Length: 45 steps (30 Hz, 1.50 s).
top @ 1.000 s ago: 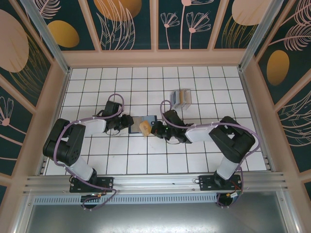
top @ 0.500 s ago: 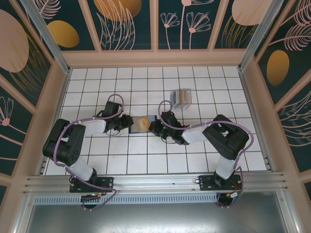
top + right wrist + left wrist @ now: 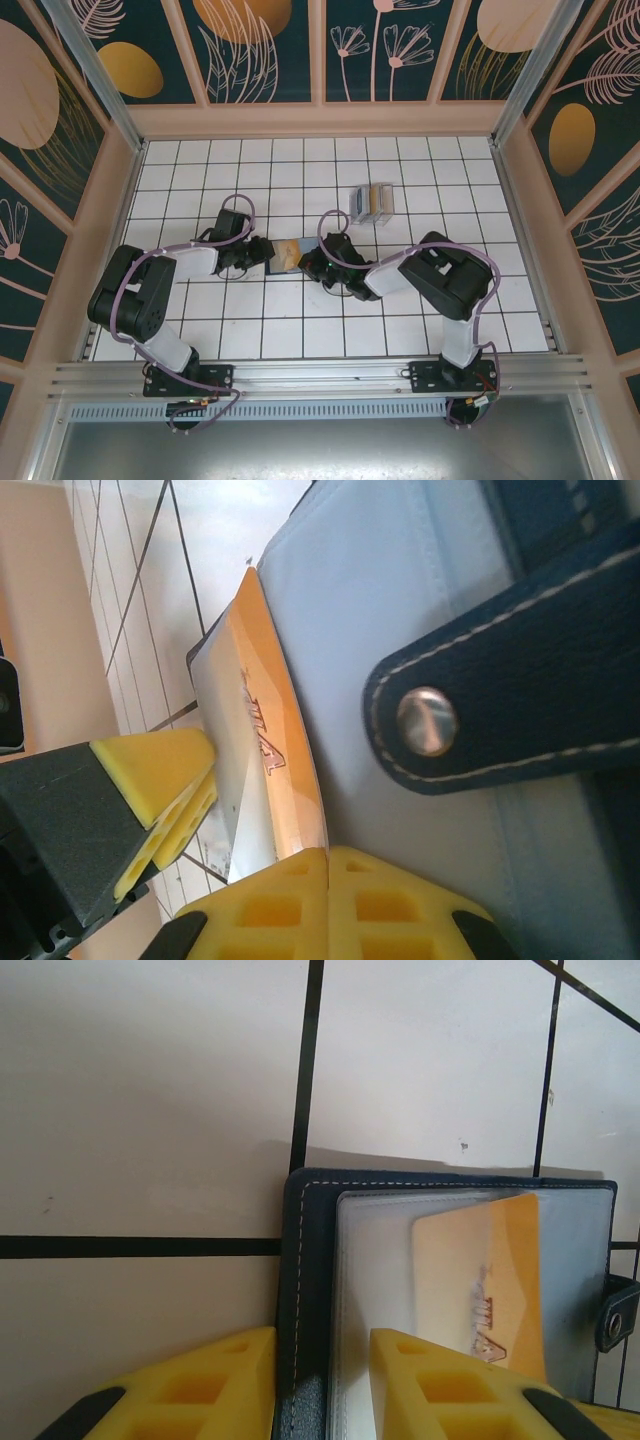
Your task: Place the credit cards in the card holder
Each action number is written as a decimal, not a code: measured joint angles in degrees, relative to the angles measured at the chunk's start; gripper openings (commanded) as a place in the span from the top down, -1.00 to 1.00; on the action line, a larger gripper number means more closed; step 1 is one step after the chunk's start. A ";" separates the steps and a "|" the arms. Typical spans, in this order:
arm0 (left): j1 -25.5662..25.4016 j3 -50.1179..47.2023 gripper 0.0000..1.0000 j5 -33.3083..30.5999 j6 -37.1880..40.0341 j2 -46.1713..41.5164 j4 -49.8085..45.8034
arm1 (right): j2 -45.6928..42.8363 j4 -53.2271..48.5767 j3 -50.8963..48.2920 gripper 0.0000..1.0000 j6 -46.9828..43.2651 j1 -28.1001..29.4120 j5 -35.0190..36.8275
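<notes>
white tiled tabletop (image 3: 400,320) inside a booth with dark floral walls. at its middle lay the open navy card holder (image 3: 310,1290), pale blue-grey inside. the right gripper (image 3: 328,865) was clenched on one end of an orange card (image 3: 500,1270). over the last second that arm had swung left and lowered — the card, earlier tilted up above the holder, now lay nearly flat, its free end seemingly sliding under the clear sleeve. the left gripper (image 3: 322,1340) stood part-open astride the holder's left edge, apparently pinning it rather than pinching. the first card looked partly seated — a further push seemed needed. other cards (image 3: 378,203) waited in a clear tray (image 3: 354,205), far right.
</notes>
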 measured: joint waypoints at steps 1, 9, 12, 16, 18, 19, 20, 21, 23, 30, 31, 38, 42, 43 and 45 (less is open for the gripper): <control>-0.02 0.00 0.37 0.00 0.00 0.00 -0.02 | 0.17 0.09 0.24 1.00 0.17 0.20 -0.11; -0.02 0.00 0.38 0.00 0.00 0.00 0.02 | 1.03 -0.61 3.39 0.82 0.20 1.90 -0.20; -0.04 0.00 0.37 0.00 0.00 -0.02 0.02 | 1.92 -1.36 4.50 0.79 0.22 2.29 -0.35; -0.15 0.00 0.37 0.17 0.00 -0.04 0.11 | 1.97 -2.36 4.48 0.59 0.15 2.49 -0.26; -0.37 0.00 0.38 0.70 0.00 -0.04 0.13 | 1.57 -3.10 4.24 0.50 -0.13 2.56 0.17; -0.59 -0.02 0.38 0.81 -0.02 -0.04 0.13 | 1.05 -3.78 4.07 0.49 -0.31 2.58 0.46; -0.83 -0.02 0.38 1.11 -0.02 -0.04 0.13 | 0.15 -4.46 3.78 0.47 -0.50 2.62 0.96; -1.05 -0.02 0.38 1.33 -0.02 -0.04 0.11 | -1.09 -5.46 3.26 0.44 -0.96 2.67 1.62; -1.31 -0.02 0.36 1.81 -0.22 -0.02 0.11 | -3.50 -7.43 2.51 0.37 -1.66 2.67 2.89; -1.42 0.00 0.33 2.12 -0.42 -0.02 -0.04 | -9.49 -13.49 2.08 0.20 -5.68 2.93 6.91; -1.42 0.00 0.33 2.12 -0.44 -0.02 -0.04 | -9.62 -14.29 2.21 0.20 -6.16 2.93 7.26; -1.42 -0.46 0.26 2.19 -1.07 -0.24 0.61 | -7.17 -19.34 6.23 0.22 -12.31 2.89 7.96; -1.42 -1.29 0.26 2.16 -1.07 -1.07 0.72 | -2.19 -19.61 10.60 0.24 -15.02 3.06 5.46; -1.42 -1.29 0.26 2.19 -1.07 -1.07 0.72 | -0.94 -19.71 11.72 0.24 -15.39 3.15 4.96; -1.42 -1.29 0.26 2.25 -1.07 -1.07 0.79 | 0.76 -20.02 13.22 0.23 -16.24 3.48 4.50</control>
